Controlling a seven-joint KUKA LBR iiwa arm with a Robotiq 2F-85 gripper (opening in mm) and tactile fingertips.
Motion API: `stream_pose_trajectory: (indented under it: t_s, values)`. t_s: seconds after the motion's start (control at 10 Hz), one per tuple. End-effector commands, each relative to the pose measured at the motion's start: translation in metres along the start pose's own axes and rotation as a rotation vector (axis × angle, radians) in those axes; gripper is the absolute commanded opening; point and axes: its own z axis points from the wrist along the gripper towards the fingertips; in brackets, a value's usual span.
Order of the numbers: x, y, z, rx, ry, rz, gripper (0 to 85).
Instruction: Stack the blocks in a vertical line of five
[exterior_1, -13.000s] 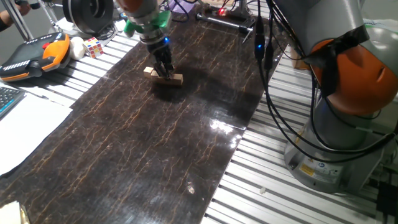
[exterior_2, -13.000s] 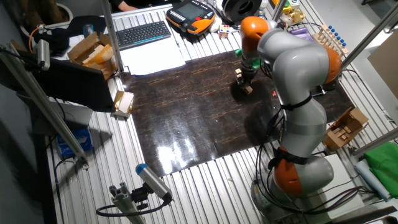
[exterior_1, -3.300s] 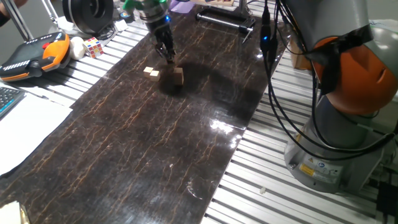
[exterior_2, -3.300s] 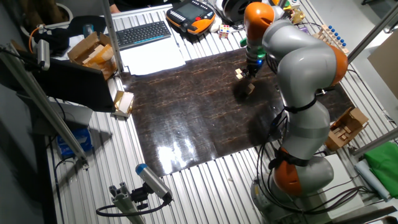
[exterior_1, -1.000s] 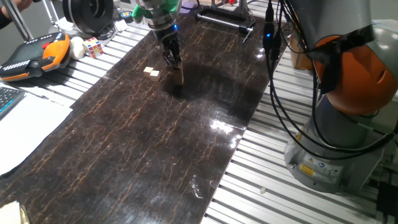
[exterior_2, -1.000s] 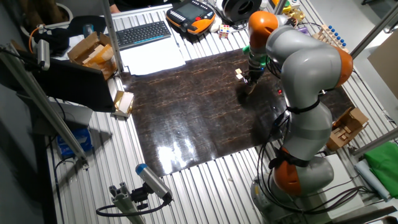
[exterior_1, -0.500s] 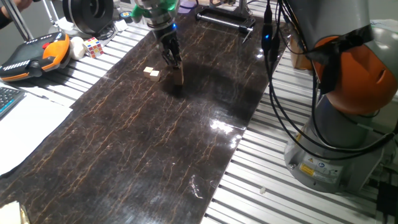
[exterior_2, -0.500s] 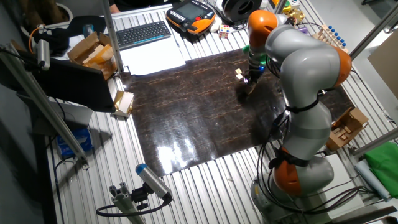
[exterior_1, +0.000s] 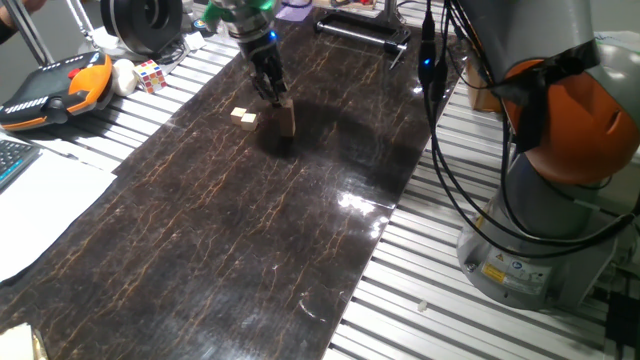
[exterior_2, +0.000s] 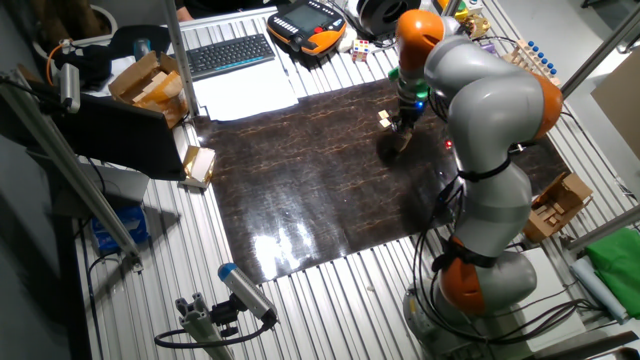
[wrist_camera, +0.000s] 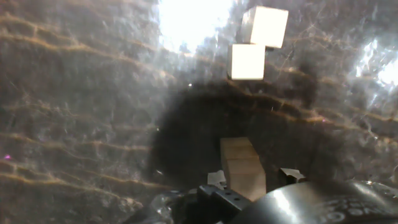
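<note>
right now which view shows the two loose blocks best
The hand view: the two loose blocks show largest there, near the top, unblocked. One fixed view shows them as small tan squares left of the stack; the other shows only a speck.

A short upright stack of light-tan wooden cubes (exterior_1: 287, 119) stands upper centre of the frame; two loose tan cubes (exterior_1: 242, 117) lie touching just left.

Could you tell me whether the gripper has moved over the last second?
Yes. The gripper has risen slightly above the stack, judged against the two loose blocks beside it.
</note>
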Motion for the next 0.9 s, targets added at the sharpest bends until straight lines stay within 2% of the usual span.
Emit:
stream_pose_trajectory:
  t_s: [0.0,0.2,0.4,0.6,0.8]
  values:
    - [-0.006,0.000,0.001,0.002,-0.008,0.003,49.0]
    - [-0.028,-0.004,0.012,0.002,-0.045,0.015,49.3]
    - [-0.044,-0.004,0.027,-0.001,-0.084,0.039,49.7]
    - [-0.056,-0.002,0.036,-0.001,-0.112,0.051,52.0]
    - [-0.061,-0.004,0.041,-0.012,-0.143,0.062,54.7]
